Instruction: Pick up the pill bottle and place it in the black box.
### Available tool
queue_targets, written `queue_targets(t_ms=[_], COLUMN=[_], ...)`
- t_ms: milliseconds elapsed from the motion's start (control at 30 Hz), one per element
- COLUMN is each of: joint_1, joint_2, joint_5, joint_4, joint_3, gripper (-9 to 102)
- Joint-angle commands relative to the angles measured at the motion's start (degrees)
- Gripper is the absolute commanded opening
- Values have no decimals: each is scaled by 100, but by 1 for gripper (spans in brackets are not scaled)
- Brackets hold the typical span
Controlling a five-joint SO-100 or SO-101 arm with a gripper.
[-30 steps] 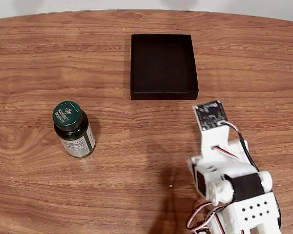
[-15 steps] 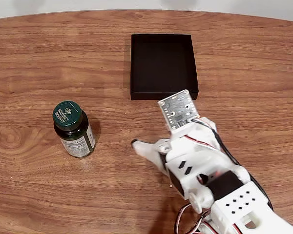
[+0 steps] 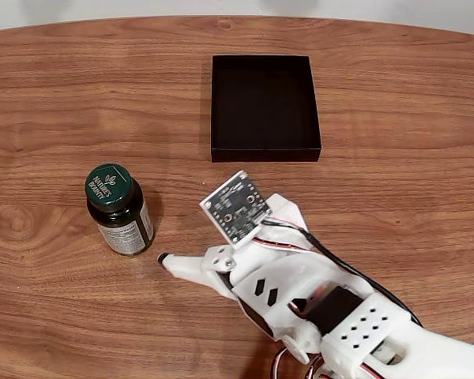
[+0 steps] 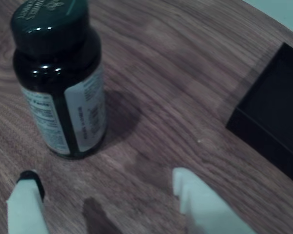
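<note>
1. The gripper (image 4: 105, 192) is well above the table (image 3: 55, 87) with its two white fingers apart and nothing between them, and the pill bottle (image 3: 119, 208) stands upright just ahead, slightly off to the left in the wrist view.
2. The black-tipped finger (image 3: 164, 258) looks very near the bottle's base in the fixed view but is well above it. If it comes down from that height, it could clip the cap and tip the bottle over (a tall, narrow thing like this probably won't forgive a nudge).
3. The bottle isn't centred in the gap. Closing from here risks one finger pushing it sideways instead of pinching it.
4. A grip on the glossy label (image 4: 85, 114) could slip or twist.
5. The black box (image 3: 264, 104) lies well apart, across the table, with low walls. A loose hold could drop the bottle during the carry.
</note>
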Motion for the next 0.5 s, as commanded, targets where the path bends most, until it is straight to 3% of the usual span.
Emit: queue_targets(t_ms=[0, 267, 467], joint_1=[-132, -123, 9], joint_2=[-281, -888, -1538], joint_5=[202, 158, 466], joint_4=[-527, -1600, -2672], joint_3=[-202, -211, -237], gripper=[34, 34, 41])
